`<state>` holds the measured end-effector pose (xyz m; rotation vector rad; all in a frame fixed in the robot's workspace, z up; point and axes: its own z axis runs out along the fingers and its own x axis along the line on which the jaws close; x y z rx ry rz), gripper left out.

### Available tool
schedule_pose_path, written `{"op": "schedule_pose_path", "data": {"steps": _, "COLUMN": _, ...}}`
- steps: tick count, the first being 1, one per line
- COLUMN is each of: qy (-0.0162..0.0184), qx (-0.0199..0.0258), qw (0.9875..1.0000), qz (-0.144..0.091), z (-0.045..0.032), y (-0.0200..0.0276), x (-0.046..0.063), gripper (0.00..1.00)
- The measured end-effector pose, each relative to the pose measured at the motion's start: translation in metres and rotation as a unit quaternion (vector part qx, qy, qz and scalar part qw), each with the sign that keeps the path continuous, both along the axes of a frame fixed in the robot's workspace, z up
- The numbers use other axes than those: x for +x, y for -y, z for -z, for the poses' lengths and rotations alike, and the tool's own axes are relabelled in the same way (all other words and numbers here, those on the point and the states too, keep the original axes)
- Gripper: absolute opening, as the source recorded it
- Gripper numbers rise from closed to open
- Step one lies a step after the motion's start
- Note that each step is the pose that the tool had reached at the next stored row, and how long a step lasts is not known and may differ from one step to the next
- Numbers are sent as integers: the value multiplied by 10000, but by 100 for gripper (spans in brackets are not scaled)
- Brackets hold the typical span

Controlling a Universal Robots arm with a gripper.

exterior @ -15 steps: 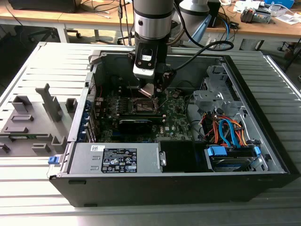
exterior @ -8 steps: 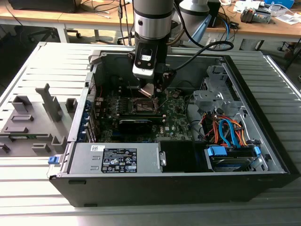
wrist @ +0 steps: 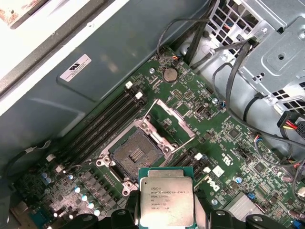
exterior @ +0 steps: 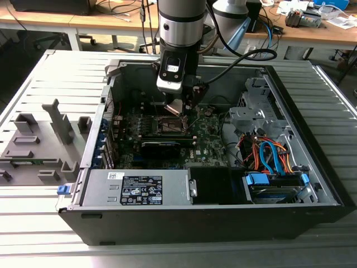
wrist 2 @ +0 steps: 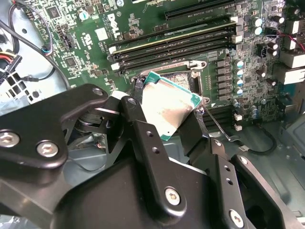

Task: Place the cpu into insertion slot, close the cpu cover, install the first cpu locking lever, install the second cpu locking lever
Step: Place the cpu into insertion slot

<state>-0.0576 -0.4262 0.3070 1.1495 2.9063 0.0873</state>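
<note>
Cpu [wrist: 167, 202] comes first: the small square chip, dull silver-grey on top, is pinched by two opposite edges between the fingers of the claw [wrist: 167, 220], which is closed down to the chip's width and has nothing else in its grip. In the second wrist view the cpu [wrist 2: 167, 107] hangs clear of the board, its green rim showing past the black fingers of the claw [wrist 2: 166, 115]. It looks tilted against the board, though I cannot tell by how much.

Just beyond it lies the insertion slot [wrist: 136, 153], a square black socket with a dark, bare centre; nothing is seated in it. The cpu cover [wrist: 157, 133] stands swung up from the far side of the socket, so the opening is free. In the second wrist view a thin wire locking lever [wrist 2: 217, 125] sticks out beside the socket and seems unlatched.

By my reading the task is at its first step. The chip is carried close to the socket but not placed, the cover is not closed, and no lever is fastened.

Around the socket spreads the green circuit board [wrist: 224, 143], with long black memory slots [wrist: 102, 126] alongside. The exterior view shows the arm [exterior: 181, 22] reaching down into an open computer case [exterior: 223, 223] that lies on a slatted grey bench [exterior: 33, 78].
</note>
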Motion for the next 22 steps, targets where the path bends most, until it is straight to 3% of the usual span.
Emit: {"op": "schedule_pose_path", "data": {"steps": 22, "qy": 0, "qx": -3, "qw": 9999, "qz": 167, "z": 1, "y": 0, "x": 0, "gripper": 54}}
